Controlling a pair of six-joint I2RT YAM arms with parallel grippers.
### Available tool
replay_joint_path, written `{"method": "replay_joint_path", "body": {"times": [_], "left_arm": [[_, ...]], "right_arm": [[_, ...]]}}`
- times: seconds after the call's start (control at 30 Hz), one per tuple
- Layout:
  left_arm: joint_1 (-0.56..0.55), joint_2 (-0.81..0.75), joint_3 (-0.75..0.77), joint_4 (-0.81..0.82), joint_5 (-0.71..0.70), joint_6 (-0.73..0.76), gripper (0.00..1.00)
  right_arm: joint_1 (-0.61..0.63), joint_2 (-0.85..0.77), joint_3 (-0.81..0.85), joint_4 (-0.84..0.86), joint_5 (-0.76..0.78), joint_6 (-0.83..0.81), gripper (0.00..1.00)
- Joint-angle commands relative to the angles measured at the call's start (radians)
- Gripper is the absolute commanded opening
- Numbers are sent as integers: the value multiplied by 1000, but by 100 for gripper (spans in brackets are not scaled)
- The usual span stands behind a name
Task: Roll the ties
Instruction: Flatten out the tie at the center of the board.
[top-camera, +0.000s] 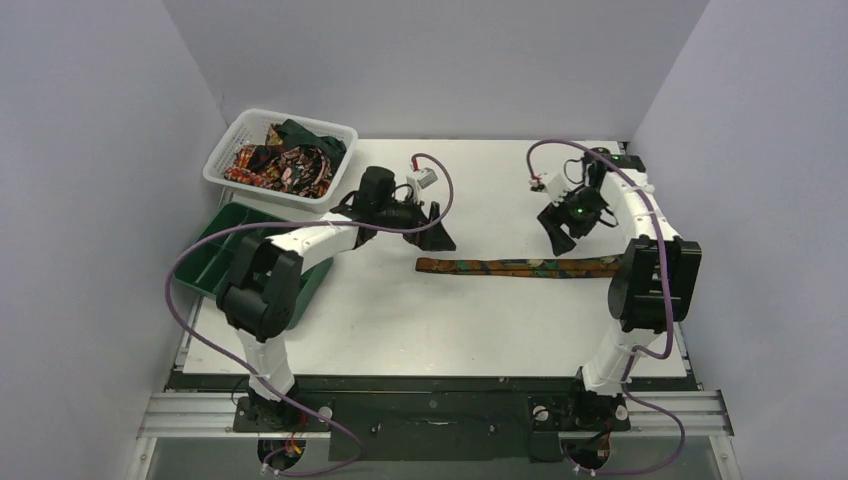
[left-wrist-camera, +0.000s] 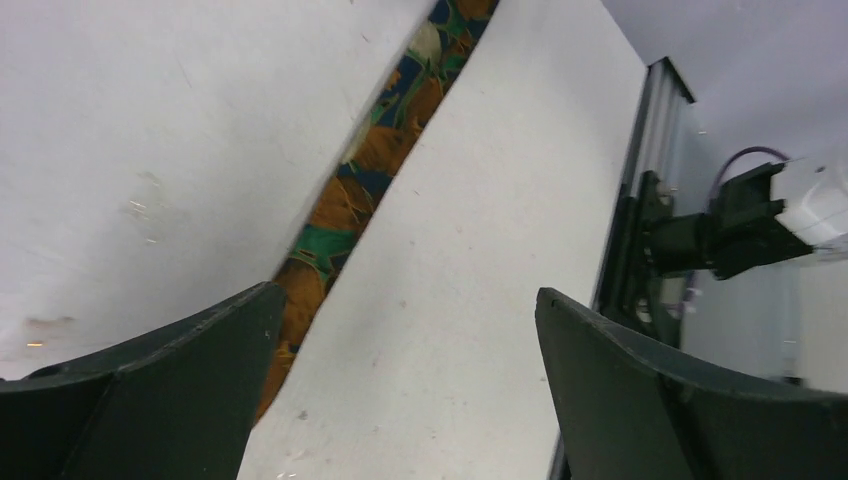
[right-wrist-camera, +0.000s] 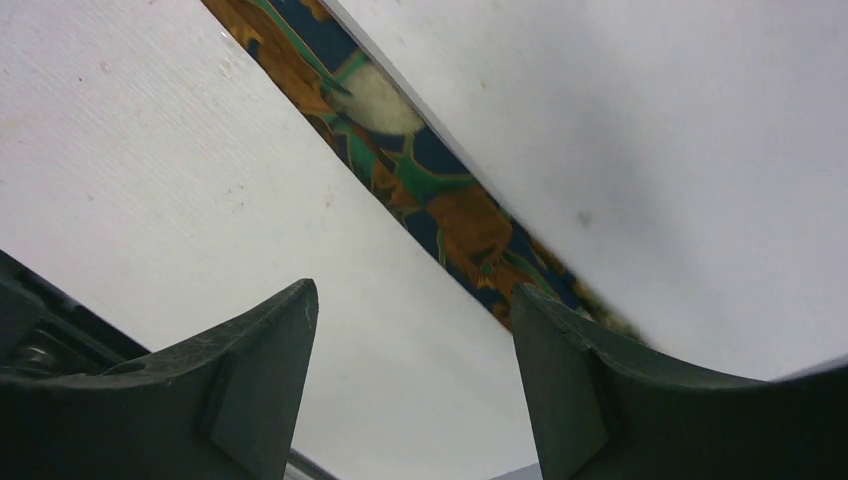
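Observation:
One tie (top-camera: 520, 266), a long narrow strip with an orange, teal and dark blue pattern, lies flat across the middle of the white table (top-camera: 400, 320). It also shows in the left wrist view (left-wrist-camera: 362, 170) and in the right wrist view (right-wrist-camera: 420, 180). My left gripper (top-camera: 438, 238) is open and empty, just above the tie's left end. My right gripper (top-camera: 558, 240) is open and empty, just behind the tie's right part. More ties (top-camera: 285, 160) lie heaped in the white mesh basket (top-camera: 225, 165).
A green compartment tray (top-camera: 215, 255) sits at the left, partly under the left arm. The white mesh basket stands at the back left corner. Grey walls close in the table on three sides.

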Motion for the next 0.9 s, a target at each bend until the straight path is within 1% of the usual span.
{"method": "replay_joint_path", "body": {"times": [0.0, 0.07, 0.1, 0.13, 0.17, 0.23, 0.3, 0.33, 0.37, 0.4, 0.43, 0.47, 0.5, 0.53, 0.57, 0.6, 0.63, 0.67, 0.73, 0.83, 0.87], "left_arm": [[4, -153, -35, -75, -178, 285, 97], [9, -218, -85, -72, -214, 382, 97], [9, -270, -122, -72, -238, 469, 97], [8, -298, -140, -72, -251, 506, 97], [7, -352, -168, -72, -275, 575, 97], [7, -422, -193, -78, -316, 622, 97], [8, -479, -217, -81, -339, 619, 97], [10, -494, -240, -77, -338, 613, 97], [10, -515, -254, -33, -350, 575, 97], [11, -519, -279, -8, -358, 548, 97], [11, -512, -286, 8, -337, 537, 97], [10, -488, -279, -7, -298, 567, 97], [10, -469, -261, -100, -210, 683, 97], [3, -423, -221, -141, -175, 769, 97], [-4, -398, -202, -189, -173, 783, 97], [-17, -351, -171, -198, -191, 782, 97], [-19, -330, -161, -204, -212, 782, 97], [-22, -295, -153, -198, -217, 786, 97], [-28, -259, -158, -168, -228, 805, 97], [-54, -198, -139, -189, -272, 868, 97], [-58, -161, -114, -202, -289, 895, 97]], "right_arm": [[116, -28, -24, 115, 46, -129, 66], [166, -21, -29, 129, 41, -134, 66], [175, -21, -22, 133, 30, -131, 65], [191, -30, -14, 137, 23, -114, 64], [197, -37, 5, 142, 8, -101, 64], [200, -87, 20, 184, -6, -49, 64], [191, -167, -17, 292, -29, 18, 68], [174, -221, -41, 424, -41, 85, 75], [161, -243, -114, 513, -53, 149, 79], [141, -271, -152, 706, -36, 294, 83], [134, -275, -196, 776, 1, 366, 84], [122, -260, -199, 852, 1, 454, 84], [115, -245, -160, 848, -32, 475, 84], [113, -196, -123, 782, -56, 489, 83], [116, -166, -26, 722, -110, 488, 81], [118, -113, 17, 607, -132, 496, 78], [125, -91, 79, 564, -164, 529, 78], [126, -59, 95, 507, -180, 549, 77], [130, -40, 89, 482, -227, 623, 77], [144, -28, 20, 471, -294, 724, 77], [147, -21, -2, 464, -319, 734, 78]]}}
